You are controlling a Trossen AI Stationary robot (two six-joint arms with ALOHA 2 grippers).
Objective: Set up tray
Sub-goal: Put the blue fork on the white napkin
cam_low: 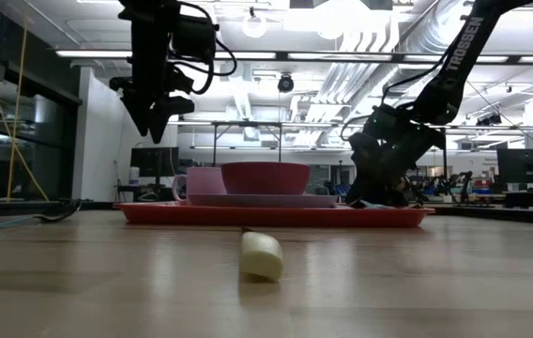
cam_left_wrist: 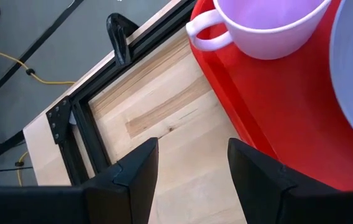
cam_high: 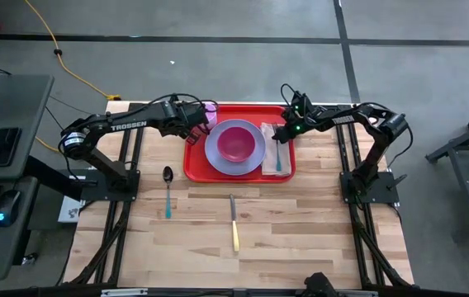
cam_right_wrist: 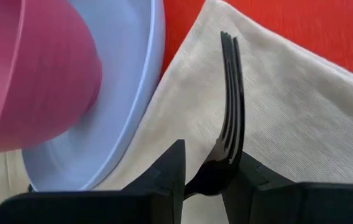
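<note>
The red tray point(cam_high: 195, 162) lies at the table's far middle. It carries a lavender plate point(cam_high: 218, 153) with a pink bowl point(cam_high: 236, 140), a lavender cup point(cam_high: 210, 107) at its far left corner, and a beige napkin point(cam_high: 286, 160) on its right side. A fork point(cam_high: 278, 157) with black tines and a teal handle lies along the napkin. My right gripper point(cam_high: 282, 132) is low over the napkin's far end, shut on the fork. My left gripper point(cam_high: 195, 125) hangs open well above the tray's far left corner point(cam_left_wrist: 192, 149), beside the cup point(cam_left_wrist: 270, 25), holding nothing. My right gripper point(cam_right_wrist: 204, 155) pinches the fork at its neck point(cam_right_wrist: 209, 175), just behind the black tines point(cam_right_wrist: 231, 81), between its two fingers. It comes slanting down from the table's right. The tines stand nearly on edge over the napkin point(cam_right_wrist: 301, 118); the teal handle reaches toward the near edge along the napkin.
A teal-handled spoon point(cam_high: 167, 191) and a yellow-handled knife point(cam_high: 234, 223) lie on the bare wood nearer than the tray; the knife's handle end point(cam_low: 261, 254) shows close in the low view. Black frame rails point(cam_left_wrist: 77, 134) border the table's left side.
</note>
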